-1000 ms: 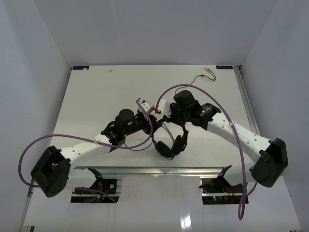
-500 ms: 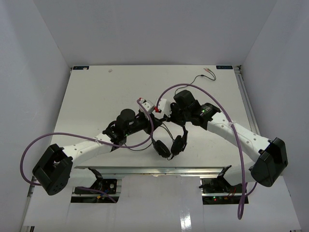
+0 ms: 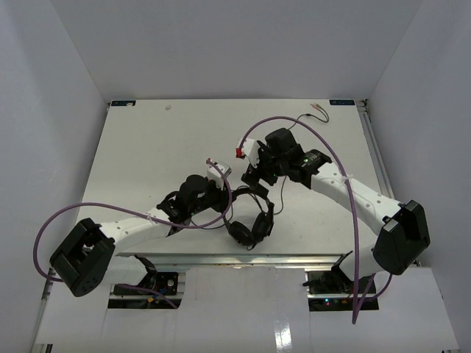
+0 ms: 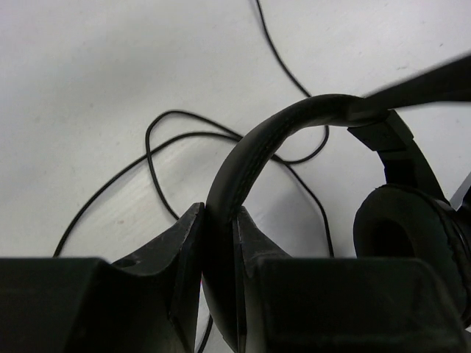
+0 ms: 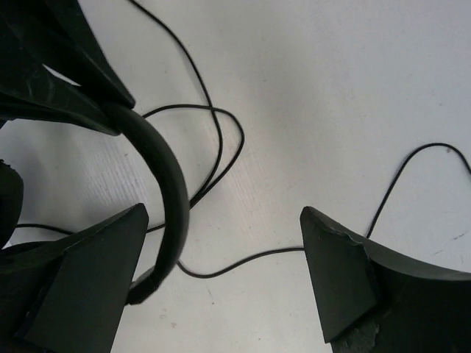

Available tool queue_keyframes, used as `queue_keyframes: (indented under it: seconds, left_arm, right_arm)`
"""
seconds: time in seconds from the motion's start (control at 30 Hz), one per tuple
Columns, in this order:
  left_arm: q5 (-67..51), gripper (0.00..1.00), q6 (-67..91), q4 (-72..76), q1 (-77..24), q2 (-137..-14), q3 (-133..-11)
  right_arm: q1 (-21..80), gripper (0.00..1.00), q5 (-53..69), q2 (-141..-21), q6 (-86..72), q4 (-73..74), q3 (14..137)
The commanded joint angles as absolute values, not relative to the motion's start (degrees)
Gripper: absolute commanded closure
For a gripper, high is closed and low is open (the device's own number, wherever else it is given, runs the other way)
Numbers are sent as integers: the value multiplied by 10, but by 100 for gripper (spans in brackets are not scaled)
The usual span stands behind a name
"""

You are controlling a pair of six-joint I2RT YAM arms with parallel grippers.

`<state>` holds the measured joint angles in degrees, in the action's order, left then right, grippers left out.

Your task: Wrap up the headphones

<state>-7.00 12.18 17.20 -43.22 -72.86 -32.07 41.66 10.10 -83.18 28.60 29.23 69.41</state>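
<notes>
Left tool [image 4: 219, 220] pinching the headphones [image 4: 403, 229] by the headband [image 4: 287, 121]; right tool [image 5: 224, 228] spread wide.
Thin cable [image 5: 219, 140] loops on the surface [image 5: 331, 66].

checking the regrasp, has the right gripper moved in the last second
Yes. In the top view the right gripper has shifted toward the far edge of the table; its jaws are open.

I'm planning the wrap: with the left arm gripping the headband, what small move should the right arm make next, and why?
Probably lower the right gripper and close its fingers on the thin cable. It hangs open over loose cable on the table, while the left gripper is shut on the headphones' headband, steadying them.
</notes>
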Motion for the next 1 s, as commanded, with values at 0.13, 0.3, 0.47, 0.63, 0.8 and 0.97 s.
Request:
queue_keyframes:
  seconds: [0.13,0.3,0.47,0.63,0.8,0.97]
  left_arm:
    - [-10,100,201,186,-401,-717,-288]
    - [73,100,290,163,-379,-728,-294]
    - [137,100,383,157,-379,-740,-277]
    - [217,100,480,191,-358,-740,-254]
    - [172,100,492,199,-304,-792,-329]
    - [171,100,487,190,-268,-868,-406]
  right_arm:
    - [324,10,146,-773,261,252,734]
    - [260,10,217,-732,239,237,696]
    - [229,10,250,-684,212,206,627]
    - [172,10,305,-654,197,197,585]
    - [145,10,329,-635,186,188,548]
    - [115,10,369,-624,169,166,518]
